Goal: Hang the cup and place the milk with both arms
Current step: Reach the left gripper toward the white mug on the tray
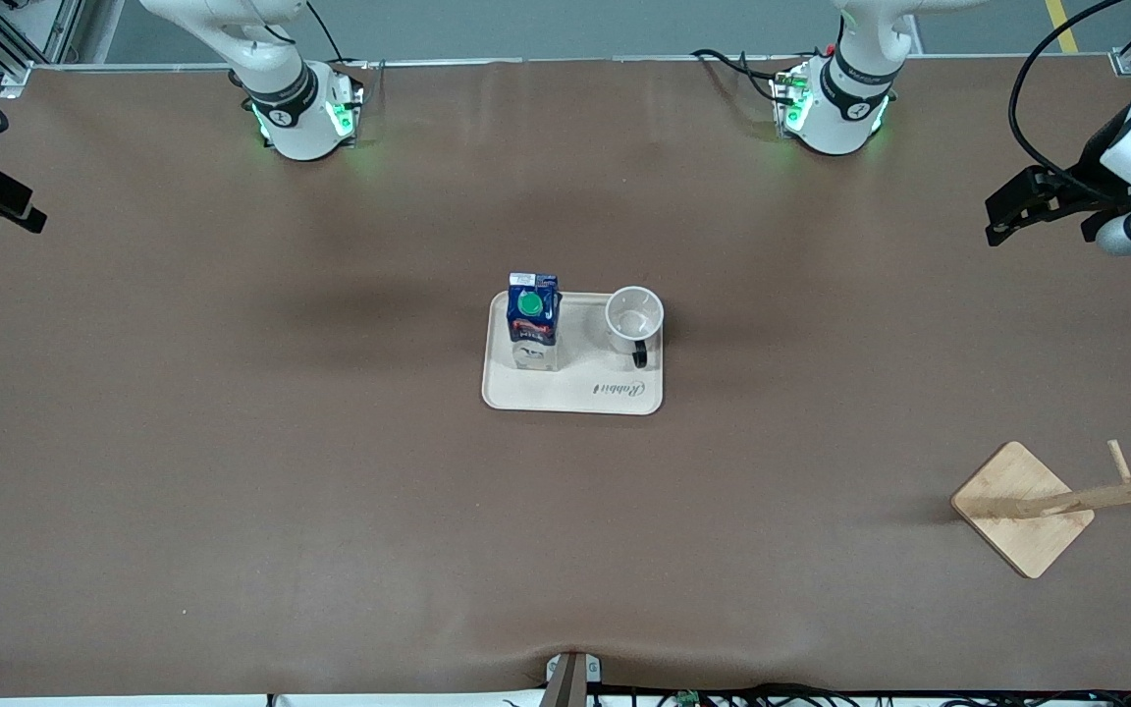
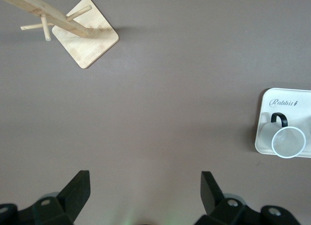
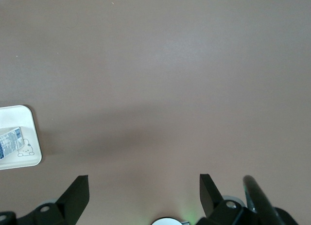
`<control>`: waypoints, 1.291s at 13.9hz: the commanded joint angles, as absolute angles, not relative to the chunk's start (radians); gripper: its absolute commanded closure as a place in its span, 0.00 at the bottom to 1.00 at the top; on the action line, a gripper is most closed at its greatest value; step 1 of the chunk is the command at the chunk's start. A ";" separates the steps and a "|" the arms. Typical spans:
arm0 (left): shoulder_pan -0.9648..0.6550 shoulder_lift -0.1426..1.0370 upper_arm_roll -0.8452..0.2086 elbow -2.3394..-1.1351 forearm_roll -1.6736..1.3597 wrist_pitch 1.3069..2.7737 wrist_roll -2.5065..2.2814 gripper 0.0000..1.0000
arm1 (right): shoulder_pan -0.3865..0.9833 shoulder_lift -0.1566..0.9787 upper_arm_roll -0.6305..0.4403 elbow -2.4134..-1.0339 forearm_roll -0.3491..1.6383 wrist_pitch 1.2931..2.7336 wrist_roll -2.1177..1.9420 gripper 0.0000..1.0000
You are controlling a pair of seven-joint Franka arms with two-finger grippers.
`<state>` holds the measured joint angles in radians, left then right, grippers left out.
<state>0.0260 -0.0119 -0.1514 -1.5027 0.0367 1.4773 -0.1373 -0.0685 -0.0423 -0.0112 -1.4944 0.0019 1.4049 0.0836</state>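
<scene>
White cup (image 1: 633, 316) and milk (image 1: 533, 320) share tray (image 1: 575, 396) — well apart from both end effectors

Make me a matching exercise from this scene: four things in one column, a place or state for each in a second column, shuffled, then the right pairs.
Things
1. milk
2. cup
3. wooden rack
4. left hand

Places or states
A. open, over bare table
B. upright on the tray, toward the left arm's end
C. off the tray, nearer the front camera, toward the left arm's end of the table
D. upright on the tray, toward the right arm's end

Pairs: 1-D, 2-B, 3-C, 4-A
</scene>
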 commanded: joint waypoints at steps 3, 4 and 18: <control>0.029 -0.018 -0.152 -1.493 0.031 1.463 -0.127 0.00 | -0.080 -0.040 -0.002 -1.486 -0.012 1.399 0.078 0.00; 0.028 -0.015 -0.152 -1.490 0.029 1.463 -0.124 0.00 | -0.081 -0.040 -0.002 -1.486 -0.012 1.399 0.080 0.00; -0.012 0.074 -0.324 -1.819 0.029 1.837 -0.465 0.00 | -0.086 -0.038 -0.002 -1.485 -0.011 1.404 0.080 0.00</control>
